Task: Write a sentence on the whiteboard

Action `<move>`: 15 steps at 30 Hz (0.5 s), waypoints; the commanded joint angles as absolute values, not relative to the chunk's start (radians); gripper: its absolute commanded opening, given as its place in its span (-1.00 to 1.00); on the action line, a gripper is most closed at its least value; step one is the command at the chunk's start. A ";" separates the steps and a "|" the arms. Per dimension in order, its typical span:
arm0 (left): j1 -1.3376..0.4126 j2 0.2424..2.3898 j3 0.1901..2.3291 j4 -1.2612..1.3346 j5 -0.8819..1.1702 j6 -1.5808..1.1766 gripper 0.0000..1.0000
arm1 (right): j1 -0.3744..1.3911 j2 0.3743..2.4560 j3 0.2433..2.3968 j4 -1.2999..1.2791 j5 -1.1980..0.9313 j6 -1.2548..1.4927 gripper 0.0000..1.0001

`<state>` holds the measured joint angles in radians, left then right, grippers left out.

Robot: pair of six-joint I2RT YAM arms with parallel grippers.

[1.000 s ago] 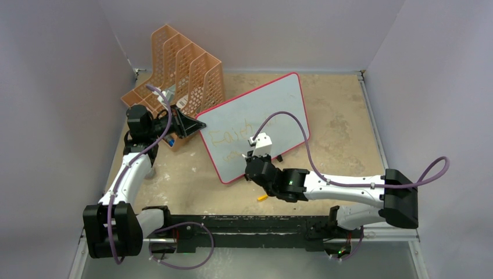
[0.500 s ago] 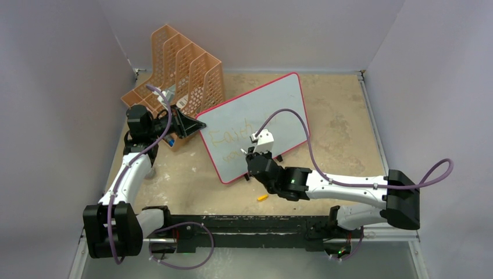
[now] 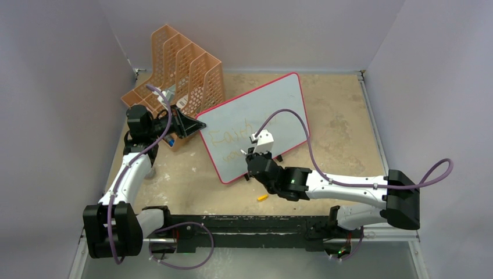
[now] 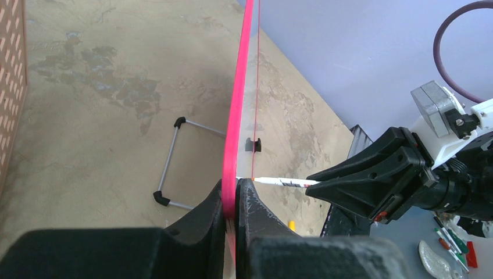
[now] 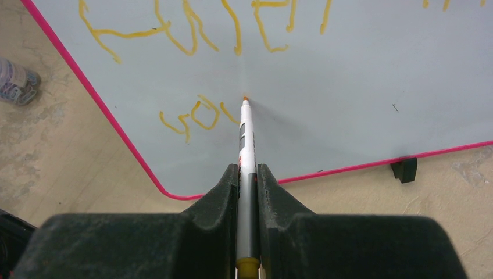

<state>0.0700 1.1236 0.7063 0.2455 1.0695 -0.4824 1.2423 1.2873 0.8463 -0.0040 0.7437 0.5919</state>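
The left pincer [image 4: 235, 200] is clamping the left edge of the whiteboard [image 3: 273, 104] standing on the counter [image 3: 343, 116]; the right pincer [image 5: 248, 177] is gripping a marker [image 5: 246, 131], and the right wrist view is showing its tip beside the sentence [image 5: 200, 113]

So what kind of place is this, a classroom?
More likely a robot test booth: a scuffed table walled by plain panels, with the left gripper clamping a whiteboard while the right gripper holds a marker.

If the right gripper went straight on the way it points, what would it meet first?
The whiteboard: the marker held in the right gripper points at its face beside the lower letters, tip apparently touching.
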 commanded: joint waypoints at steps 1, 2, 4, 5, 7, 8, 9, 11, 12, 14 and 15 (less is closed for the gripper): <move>0.078 1.118 0.718 0.304 1.036 -0.413 -1.00 | 1.236 1.273 0.842 -0.031 0.756 0.621 -1.00; 0.078 1.118 0.718 0.304 1.036 -0.413 -1.00 | 1.236 1.271 0.839 -0.035 0.752 0.623 -1.00; 0.078 1.118 0.718 0.304 1.036 -0.412 -1.00 | 1.236 1.269 0.833 -0.045 0.747 0.628 -1.00; 0.078 1.118 0.718 0.304 1.036 -0.411 -1.00 | 1.236 1.269 0.832 -0.050 0.745 0.630 -1.00; 0.078 1.118 0.718 0.304 1.036 -0.411 -1.00 | 1.236 1.270 0.829 -0.058 0.740 0.636 -1.00; 0.078 1.118 0.718 0.304 1.036 -0.411 -1.00 | 1.236 1.271 0.827 -0.060 0.736 0.637 -1.00; 0.078 1.118 0.718 0.303 1.035 -0.411 -1.00 | 1.236 1.272 0.826 -0.062 0.732 0.639 -1.00; 0.078 1.118 0.718 0.302 1.034 -0.411 -1.00 | 1.236 1.274 0.824 -0.067 0.725 0.643 -1.00; 0.078 1.118 0.718 0.302 1.034 -0.411 -1.00 | 1.236 1.274 0.823 -0.070 0.724 0.645 -1.00; 0.078 1.117 0.718 0.302 1.035 -0.410 -1.00 | 1.236 1.277 0.822 -0.081 0.724 0.650 -1.00; 0.078 1.117 0.718 0.302 1.034 -0.410 -1.00 | 1.236 1.276 0.820 -0.086 0.725 0.652 -1.00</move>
